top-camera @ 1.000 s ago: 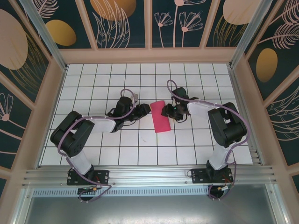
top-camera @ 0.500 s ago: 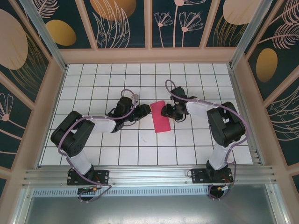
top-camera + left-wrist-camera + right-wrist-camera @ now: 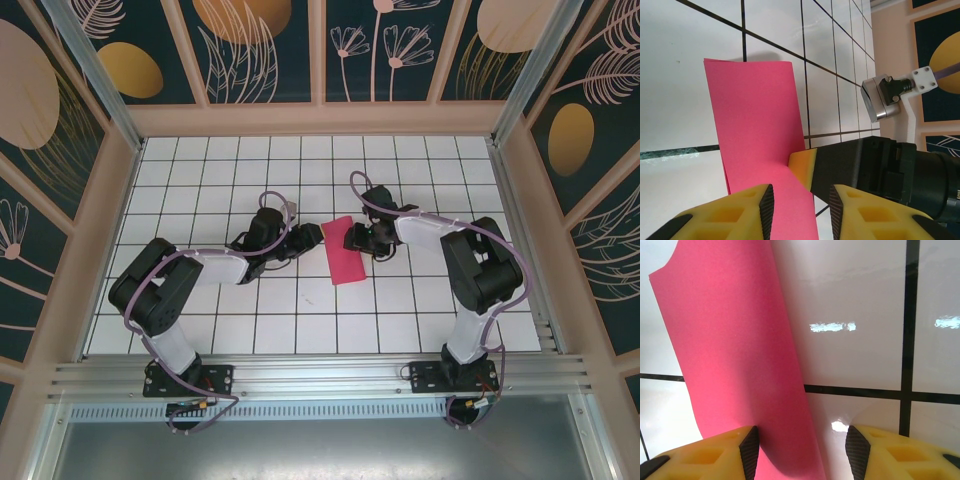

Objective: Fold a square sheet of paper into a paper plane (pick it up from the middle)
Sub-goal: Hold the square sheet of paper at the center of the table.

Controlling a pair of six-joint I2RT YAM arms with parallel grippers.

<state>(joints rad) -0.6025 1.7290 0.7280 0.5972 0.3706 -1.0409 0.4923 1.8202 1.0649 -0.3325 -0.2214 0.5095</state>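
Note:
The square sheet of paper point(image 3: 345, 265) is magenta-pink and lies folded into a narrow rectangle mid-table. My left gripper point(image 3: 317, 237) is at its upper left corner and my right gripper point(image 3: 351, 240) at its upper right corner. In the left wrist view the paper point(image 3: 755, 120) curls up and runs between the open jaws of the left gripper point(image 3: 801, 212). A yellow finger of the right gripper point(image 3: 804, 167) touches the paper's edge there. In the right wrist view the paper point(image 3: 735, 355) lies against the left finger point(image 3: 715, 455) of the open right gripper point(image 3: 802, 455).
The white gridded table point(image 3: 300, 320) is walled by a pale frame point(image 3: 320, 118) at the back and both sides. Both arms reach toward the centre from their bases at the near rail point(image 3: 320, 375).
The right gripper has stayed at the paper's upper right corner. The left gripper's jaws have narrowed a little. The paper has barely moved.

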